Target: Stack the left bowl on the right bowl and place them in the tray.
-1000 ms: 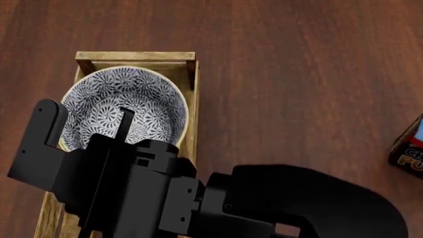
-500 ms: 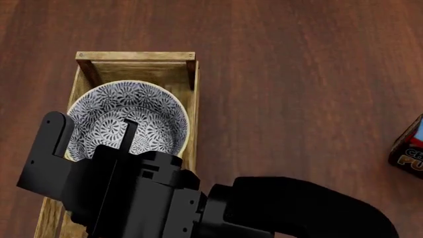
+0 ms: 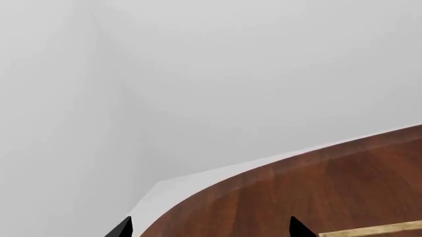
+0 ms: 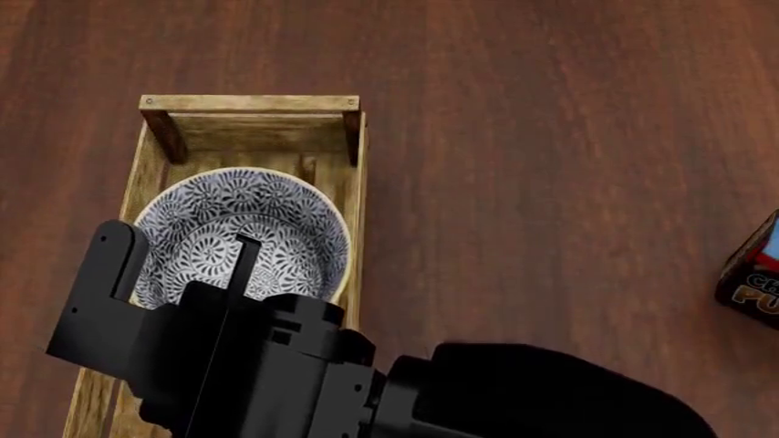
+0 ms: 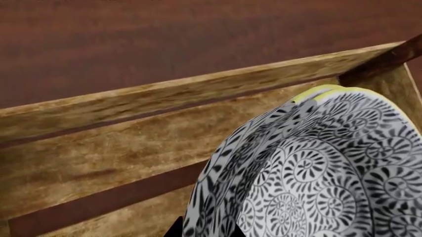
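Now | two nested bowls | one tray | one right claw gripping rim

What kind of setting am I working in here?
Probably a bare simulated tabletop scene, not a furnished room: a dark wood table with a rounded edge against blank pale-grey surroundings, carrying only a slatted wooden tray, patterned bowls and a pudding box.

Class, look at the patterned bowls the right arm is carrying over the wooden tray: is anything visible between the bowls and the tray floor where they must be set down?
Nothing visible blocks them. The stacked bowls sit within the tray, gripped at the rim by the right gripper; the slats beside them look bare.
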